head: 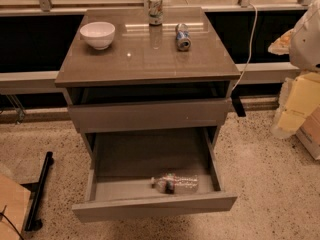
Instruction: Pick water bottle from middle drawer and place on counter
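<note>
The water bottle (175, 183) lies on its side in the middle drawer (155, 207), close behind the low front panel, cap to the left. The drawer is pulled far out. The counter (150, 59) is the glossy top of the cabinet above it. My gripper is in view. A white rounded shape (306, 34) at the right edge is part of my arm, far from the bottle and the drawer; open fingers show on it.
On the counter stand a white bowl (97, 34) at back left, an upright soda can (155, 9) at the back and a can lying on its side (183, 37). The upper drawer (150, 115) stands slightly out. A black bar (39, 191) lies at left.
</note>
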Available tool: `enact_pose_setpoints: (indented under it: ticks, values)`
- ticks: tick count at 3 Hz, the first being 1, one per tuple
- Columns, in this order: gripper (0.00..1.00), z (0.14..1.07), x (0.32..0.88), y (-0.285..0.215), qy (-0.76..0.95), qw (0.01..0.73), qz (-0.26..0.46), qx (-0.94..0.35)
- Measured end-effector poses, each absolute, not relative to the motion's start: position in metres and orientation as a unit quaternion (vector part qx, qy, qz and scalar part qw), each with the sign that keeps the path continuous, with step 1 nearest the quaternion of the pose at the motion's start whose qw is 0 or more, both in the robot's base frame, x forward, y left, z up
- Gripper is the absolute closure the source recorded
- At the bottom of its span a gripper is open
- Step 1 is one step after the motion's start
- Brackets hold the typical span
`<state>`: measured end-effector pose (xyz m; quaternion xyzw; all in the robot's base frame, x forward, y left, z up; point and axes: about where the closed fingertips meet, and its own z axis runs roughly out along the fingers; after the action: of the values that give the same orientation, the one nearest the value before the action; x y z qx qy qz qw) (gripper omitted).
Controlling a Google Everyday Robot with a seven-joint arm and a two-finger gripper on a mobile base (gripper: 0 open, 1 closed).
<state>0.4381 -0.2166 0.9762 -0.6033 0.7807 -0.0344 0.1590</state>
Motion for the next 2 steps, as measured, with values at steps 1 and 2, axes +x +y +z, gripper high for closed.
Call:
enact_pose_setpoints:
  ticks: [1, 2]
  values:
    - [0.00, 0.975, 0.439, -0.216, 0.780, 0.161, -0.033, -0.603]
    - [0.00, 0.959, 0.446, -0.214, 0.778, 0.169, -0.022, -0.605]
